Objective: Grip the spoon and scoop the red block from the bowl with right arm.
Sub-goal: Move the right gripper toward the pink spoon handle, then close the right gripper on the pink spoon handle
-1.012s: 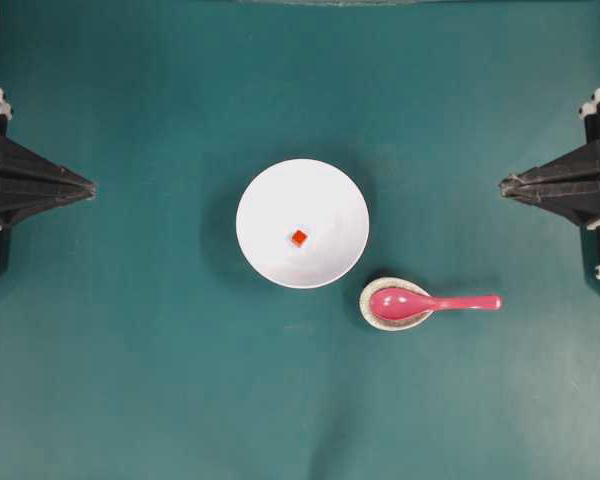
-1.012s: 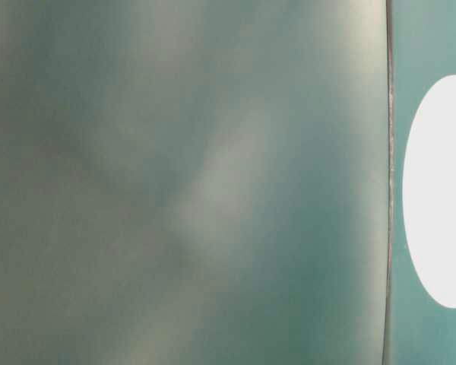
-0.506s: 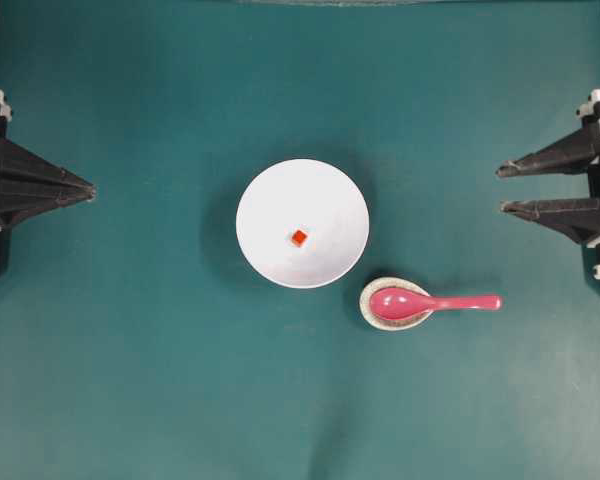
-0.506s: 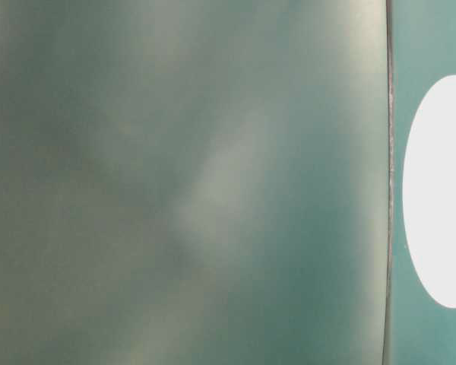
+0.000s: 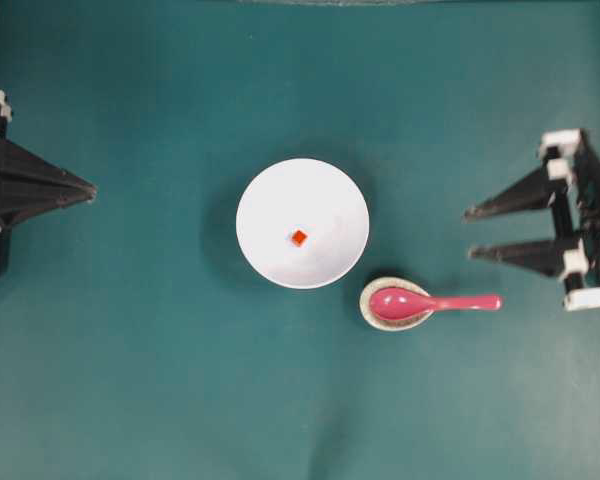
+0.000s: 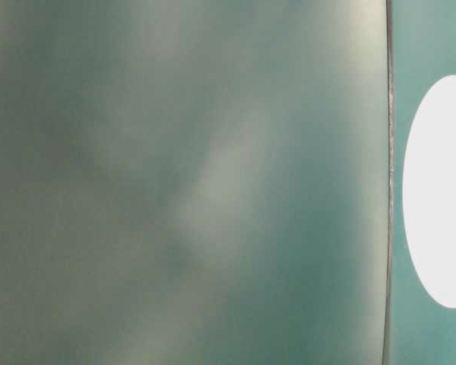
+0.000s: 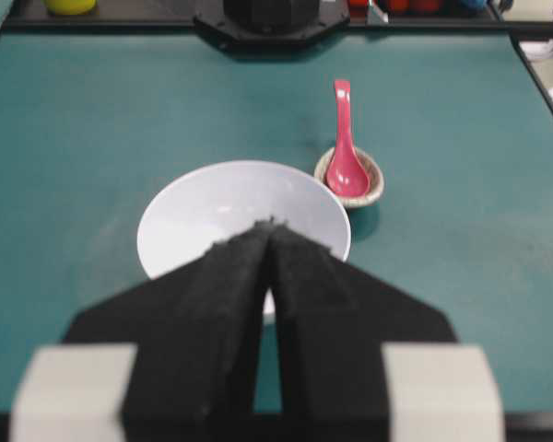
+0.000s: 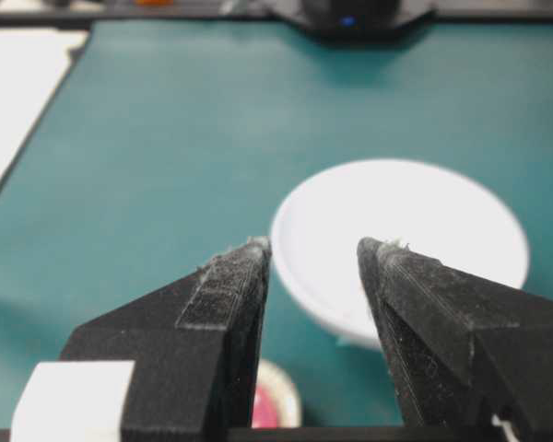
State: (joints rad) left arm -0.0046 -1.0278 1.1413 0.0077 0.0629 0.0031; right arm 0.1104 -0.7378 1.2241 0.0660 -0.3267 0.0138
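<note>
The right gripper hangs near the right edge of the tabletop with its two pointed fingers spread apart and nothing between them. Its tips aim toward the middle of the table, and it is well apart from every dish. In the right wrist view the gap between the fingers frames the near rim of the bowl, and a sliver of the spoon and its dish peeks out below.

The spoon lies a little toward the right of the table's middle, nearer the front edge. Its scoop sits in a small speckled dish, and its handle points toward the right edge, ending below the gripper's tips but apart from them.

The dish sits just beside the bowl, which stands at the centre of the tabletop. The red block rests at the bottom of the bowl.

The left gripper is at the left edge, its fingers pressed together to a single point, holding nothing. From its wrist view the tips point at the bowl, with the spoon beyond.

The table-level view is a blur of green, with only a white oval at its right side.
</note>
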